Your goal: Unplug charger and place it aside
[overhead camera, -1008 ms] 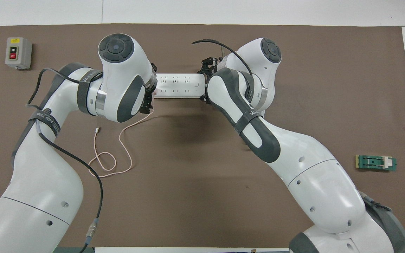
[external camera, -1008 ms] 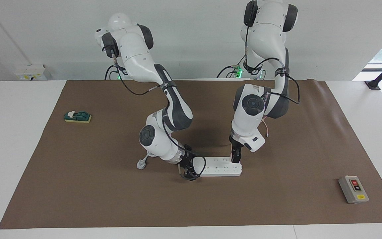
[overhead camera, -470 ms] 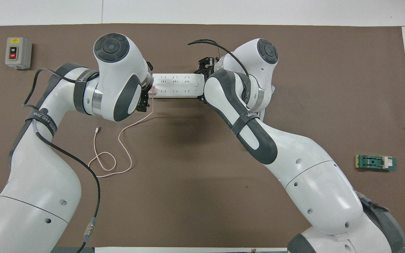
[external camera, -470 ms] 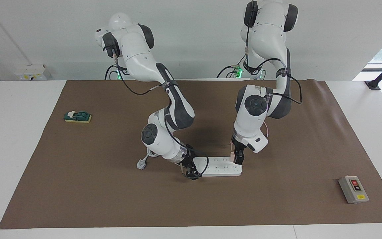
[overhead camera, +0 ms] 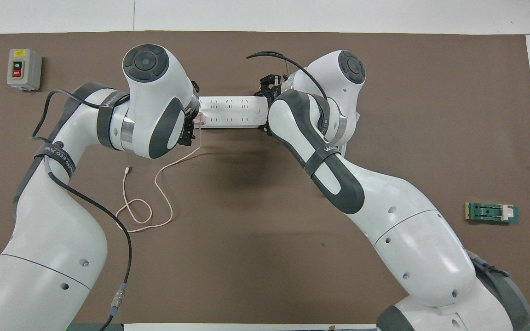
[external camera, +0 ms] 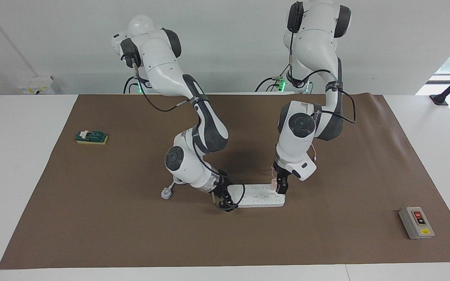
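The charger [external camera: 273, 184], a small pale pink cube, sits plugged into the white power strip [external camera: 257, 196] just below frame centre; its thin pink cable [overhead camera: 154, 193] loops away. The left gripper [external camera: 279, 186] is at it, finger state unclear. The right gripper [external camera: 222, 201] clamps the strip's other end.

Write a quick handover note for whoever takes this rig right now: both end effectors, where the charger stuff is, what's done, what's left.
Left end effector: down at the charger, which sits plugged into the power strip at the left arm's end; grip not confirmed.
Right end effector: at the strip's other end, apparently steadying it.
Pink cable: trails on the mat nearer the robots.
Done: approach.
Left: grip, unplug, set the charger aside.
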Available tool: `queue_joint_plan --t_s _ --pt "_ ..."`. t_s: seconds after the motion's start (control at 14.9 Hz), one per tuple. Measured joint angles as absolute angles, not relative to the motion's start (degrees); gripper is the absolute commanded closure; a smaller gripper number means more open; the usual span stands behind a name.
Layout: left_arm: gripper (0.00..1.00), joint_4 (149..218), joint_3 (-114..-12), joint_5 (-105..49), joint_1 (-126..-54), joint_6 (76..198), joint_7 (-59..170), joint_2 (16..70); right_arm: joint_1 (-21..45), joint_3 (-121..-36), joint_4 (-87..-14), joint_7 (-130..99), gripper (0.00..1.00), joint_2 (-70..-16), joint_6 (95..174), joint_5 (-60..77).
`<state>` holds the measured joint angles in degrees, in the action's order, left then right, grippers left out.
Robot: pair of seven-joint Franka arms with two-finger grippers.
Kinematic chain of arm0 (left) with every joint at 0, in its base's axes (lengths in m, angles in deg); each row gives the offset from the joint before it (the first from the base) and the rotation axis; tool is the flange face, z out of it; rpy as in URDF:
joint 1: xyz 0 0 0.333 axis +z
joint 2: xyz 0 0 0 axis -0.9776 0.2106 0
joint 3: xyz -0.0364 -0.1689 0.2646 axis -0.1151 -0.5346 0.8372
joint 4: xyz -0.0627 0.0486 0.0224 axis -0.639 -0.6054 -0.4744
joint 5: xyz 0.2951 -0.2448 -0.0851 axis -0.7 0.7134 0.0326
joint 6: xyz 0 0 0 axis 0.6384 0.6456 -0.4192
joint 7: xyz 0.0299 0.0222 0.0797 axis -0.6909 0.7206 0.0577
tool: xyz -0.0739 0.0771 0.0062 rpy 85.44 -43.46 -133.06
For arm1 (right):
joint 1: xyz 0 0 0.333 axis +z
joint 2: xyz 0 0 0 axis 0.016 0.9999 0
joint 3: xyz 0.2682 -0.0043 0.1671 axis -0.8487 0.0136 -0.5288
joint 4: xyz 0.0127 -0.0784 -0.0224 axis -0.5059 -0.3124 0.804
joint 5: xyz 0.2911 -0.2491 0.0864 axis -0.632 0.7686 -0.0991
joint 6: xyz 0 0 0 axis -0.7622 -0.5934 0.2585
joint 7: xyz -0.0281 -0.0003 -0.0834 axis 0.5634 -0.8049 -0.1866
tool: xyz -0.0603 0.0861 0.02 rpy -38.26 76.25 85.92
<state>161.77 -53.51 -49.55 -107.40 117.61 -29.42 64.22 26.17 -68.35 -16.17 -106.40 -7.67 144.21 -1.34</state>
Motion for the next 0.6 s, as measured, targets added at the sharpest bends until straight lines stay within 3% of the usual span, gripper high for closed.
queue_joint_plan --t_s 0.13,0.2,0.34,0.6 --pt "0.53 161.8 -53.51 -49.55 -107.4 118.03 -29.53 64.26 26.14 -68.36 -16.17 -106.26 1.0 -7.67 144.2 -1.45" --pt "0.73 161.82 -53.51 -49.55 -107.41 118.51 -29.57 64.27 26.11 -68.36 -16.19 -106.13 1.0 -7.67 144.17 -1.61" --pt "1.0 162.04 -53.52 -49.6 -107.46 119.49 -29.67 64.28 26.06 -68.36 -16.23 -105.82 1.0 -7.66 144.14 -1.95" --pt "1.0 162.14 -53.5 -49.8 -107.47 120.3 -30.3 64.3 25.99 -68.36 -16.26 -105.58 1.0 -7.65 144.06 -2.34"
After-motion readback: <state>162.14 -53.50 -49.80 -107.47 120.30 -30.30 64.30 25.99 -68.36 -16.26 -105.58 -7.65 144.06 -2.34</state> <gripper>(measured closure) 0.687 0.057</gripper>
